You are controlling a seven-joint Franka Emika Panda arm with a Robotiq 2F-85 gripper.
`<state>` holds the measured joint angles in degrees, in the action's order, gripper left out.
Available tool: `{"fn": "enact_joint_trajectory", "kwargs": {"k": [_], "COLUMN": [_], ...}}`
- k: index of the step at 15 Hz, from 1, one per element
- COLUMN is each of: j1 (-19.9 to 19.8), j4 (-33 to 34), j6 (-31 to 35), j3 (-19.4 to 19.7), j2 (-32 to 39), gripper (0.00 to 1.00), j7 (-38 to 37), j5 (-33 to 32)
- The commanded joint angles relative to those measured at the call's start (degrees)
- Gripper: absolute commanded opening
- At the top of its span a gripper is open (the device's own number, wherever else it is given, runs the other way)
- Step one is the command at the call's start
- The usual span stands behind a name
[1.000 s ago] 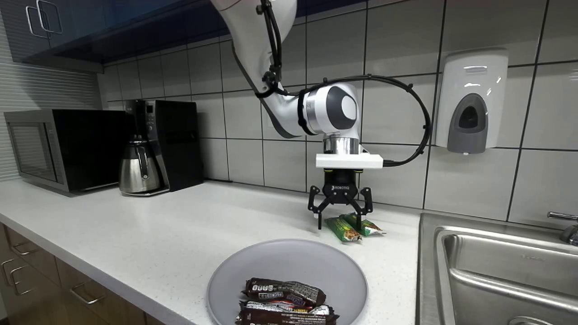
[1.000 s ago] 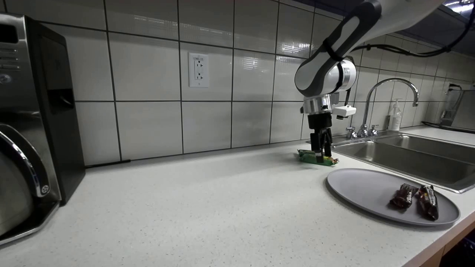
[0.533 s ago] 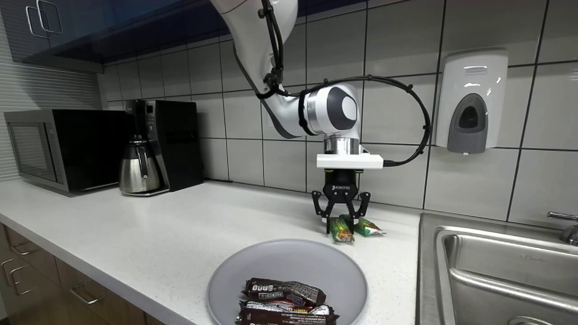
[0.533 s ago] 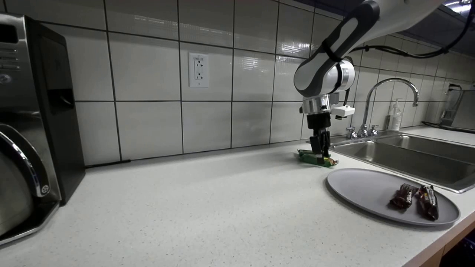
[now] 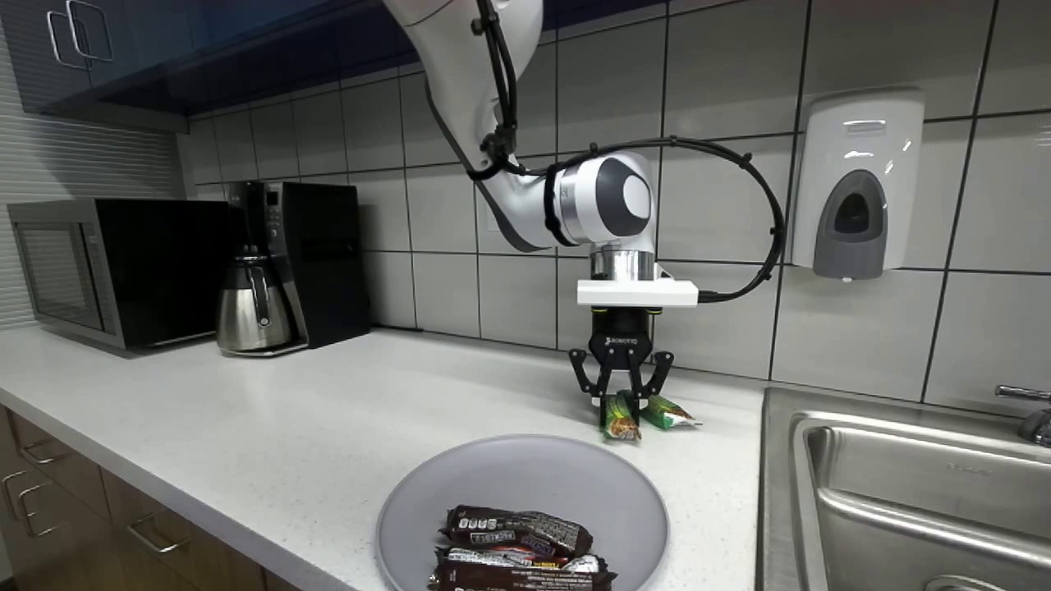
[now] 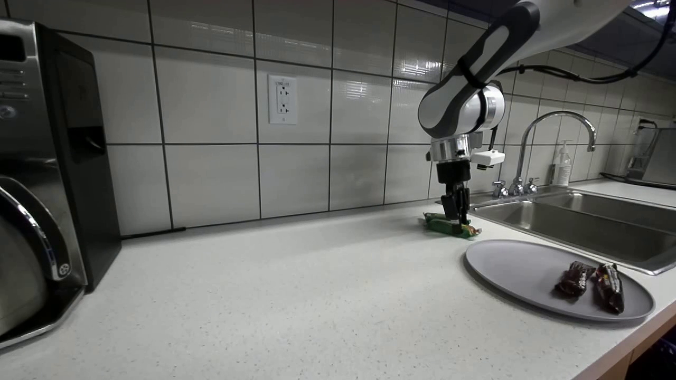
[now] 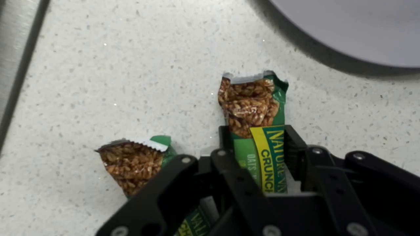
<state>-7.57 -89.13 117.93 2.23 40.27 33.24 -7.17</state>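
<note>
Fingers [image 7: 297, 147] look pinched on a green granola bar [image 7: 257, 144], one each side; it's down on the counter [image 7: 137, 85] afaict. In wrist view, 2nd green bar [image 7: 136, 164] loose at 8 o'clock, just beside; plate [image 7: 354, 29] at 1 o'clock, w/ 2 brown bars [image 5: 519, 529] on it, twd 6 o'clock in an exterior view. Prog. approx: grip prob. made, no lift yet, brown pair on plate, both greens off it.
</note>
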Motion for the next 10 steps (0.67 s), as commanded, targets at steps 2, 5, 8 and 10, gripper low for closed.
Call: {"fn": "enact_joint_trajectory", "kwargs": {"k": [2, 5, 8, 10], "j1": [-1.04, -0.95, -0.9, -0.76], "j4": [0.53, -0.95, -2.63, -4.06], "j6": [-2.31, -1.36, -0.56, -0.15], "j3": [-1.0, -1.1, -1.15, -1.11], "j2": [-1.05, -2.23, -3.93, -5.28], "gripper": [0.16, 0.16, 0.16, 0.16], "j7": [0.61, 0.3, 0.05, -0.35], "j5": [-0.88, -0.74, -0.64, -0.63]}}
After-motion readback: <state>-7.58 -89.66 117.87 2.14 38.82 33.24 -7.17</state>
